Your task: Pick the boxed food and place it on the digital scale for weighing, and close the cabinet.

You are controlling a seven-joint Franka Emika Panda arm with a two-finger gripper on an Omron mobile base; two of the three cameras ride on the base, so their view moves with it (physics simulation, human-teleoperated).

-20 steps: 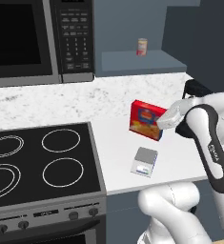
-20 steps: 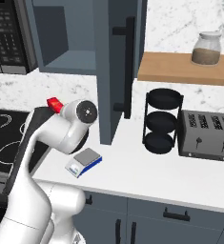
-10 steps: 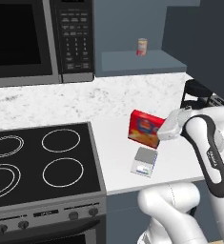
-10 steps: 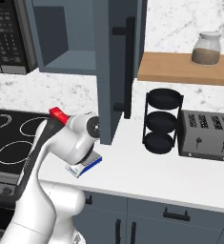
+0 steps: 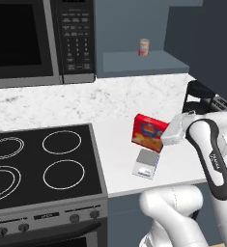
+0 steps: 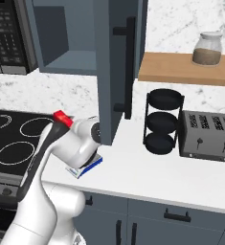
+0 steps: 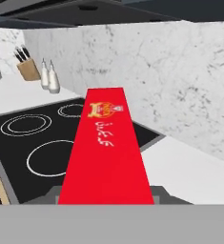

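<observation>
the boxed food [image 5: 148, 132] has come down over the last second and now hangs tilted just above the digital scale [image 5: 146, 163], no longer off behind it. my gripper [image 5: 172, 132] is clenched on the box's right end. i judge placing is near: lower, then let go. the cabinet [image 6: 115, 72] door stands open, so closing remains.

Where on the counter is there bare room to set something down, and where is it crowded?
Bare white counter lies between the digital scale and the black tiered rack, and in front of the toaster. It is crowded above the scale, where the gripper holds the boxed food.
</observation>
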